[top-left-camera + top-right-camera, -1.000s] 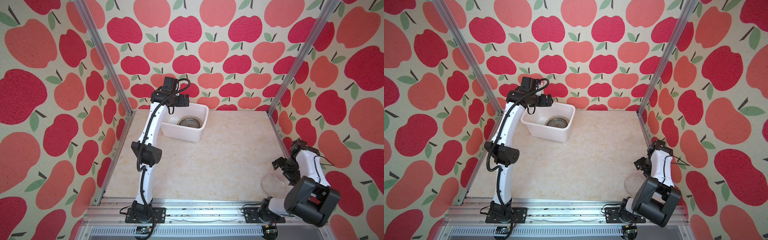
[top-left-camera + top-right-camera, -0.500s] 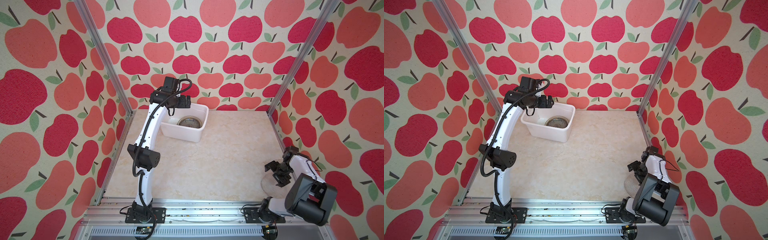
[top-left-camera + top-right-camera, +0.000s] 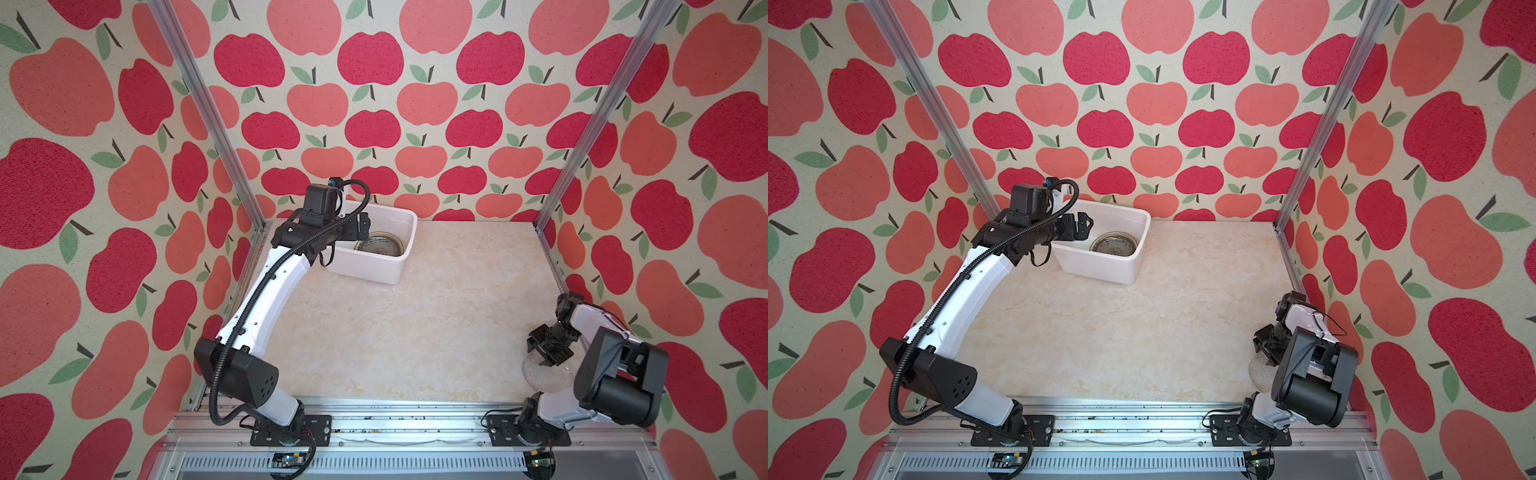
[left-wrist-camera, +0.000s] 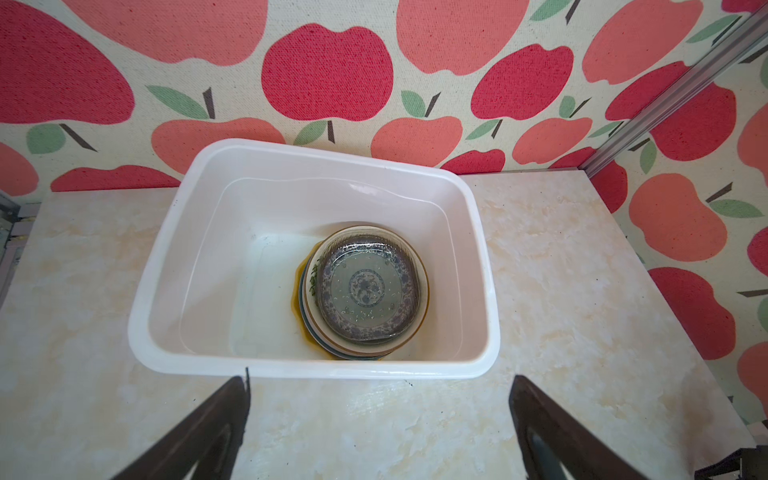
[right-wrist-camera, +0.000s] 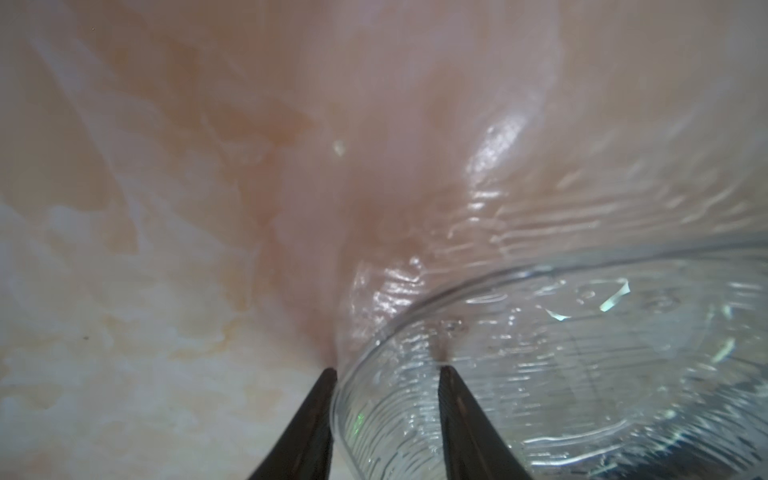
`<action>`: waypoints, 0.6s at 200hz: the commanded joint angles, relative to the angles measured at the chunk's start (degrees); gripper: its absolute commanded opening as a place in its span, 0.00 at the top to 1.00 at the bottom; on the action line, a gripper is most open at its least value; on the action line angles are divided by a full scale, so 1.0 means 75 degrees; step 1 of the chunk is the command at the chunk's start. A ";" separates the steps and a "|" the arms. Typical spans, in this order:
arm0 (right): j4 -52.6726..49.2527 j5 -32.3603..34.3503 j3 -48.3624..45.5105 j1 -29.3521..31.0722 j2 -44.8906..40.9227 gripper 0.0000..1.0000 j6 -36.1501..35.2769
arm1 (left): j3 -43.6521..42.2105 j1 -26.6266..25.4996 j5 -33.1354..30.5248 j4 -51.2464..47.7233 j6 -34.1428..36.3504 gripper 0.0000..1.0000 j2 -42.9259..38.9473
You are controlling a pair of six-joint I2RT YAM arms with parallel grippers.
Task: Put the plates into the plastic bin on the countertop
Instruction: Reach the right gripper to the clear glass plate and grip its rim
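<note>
A clear glass plate [image 3: 543, 374] [image 3: 1257, 372] [image 5: 582, 374] lies on the countertop [image 3: 415, 332] at the front right. My right gripper [image 3: 548, 356] [image 3: 1265, 352] [image 5: 386, 370] points down over its far rim, jaws narrowed: one finger against the outside edge, one on the inner wall. The plastic bin [image 3: 365, 271] [image 3: 1100, 267] [image 4: 316, 370] stands at the back left. It holds a stack of plates [image 3: 379, 246] [image 3: 1113, 245] [image 4: 365, 291], a blue-patterned one under glass on top. My left gripper [image 3: 361, 226] [image 3: 1081, 226] [image 4: 380, 378] hangs open and empty over the bin's near-left rim.
Apple-patterned walls and aluminium posts [image 3: 582, 137] enclose the counter on three sides. An aluminium rail [image 3: 395, 419] with both arm bases runs along the front edge. The right arm's elbow [image 3: 615, 382] folds over the front right corner, partly covering the glass plate.
My right gripper has come down towards the front onto the glass plate's rim, and its jaws have narrowed from wide open. The left arm has drawn back slightly from the bin, still open.
</note>
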 commanded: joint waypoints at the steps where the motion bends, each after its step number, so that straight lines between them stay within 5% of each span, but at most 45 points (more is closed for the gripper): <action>1: -0.0047 0.0145 0.0027 0.0102 0.0103 0.68 -0.0080 | -0.0158 0.0141 -0.0096 0.0414 -0.0104 0.01 -0.0151; 46: 0.0058 -0.0090 0.0488 0.0647 0.0052 0.89 -0.0271 | -0.0927 0.0330 0.0141 0.0771 -0.0343 0.01 -0.0645; 82: 0.0126 -0.0200 0.1450 0.2180 0.0325 1.00 -0.0491 | -0.1083 0.0389 0.0390 0.0791 -0.0512 0.01 -0.0673; 120: 0.0564 -0.1045 0.2473 0.3917 0.1241 1.00 -0.0375 | -0.1185 0.0384 0.0503 0.0772 -0.0638 0.01 -0.0677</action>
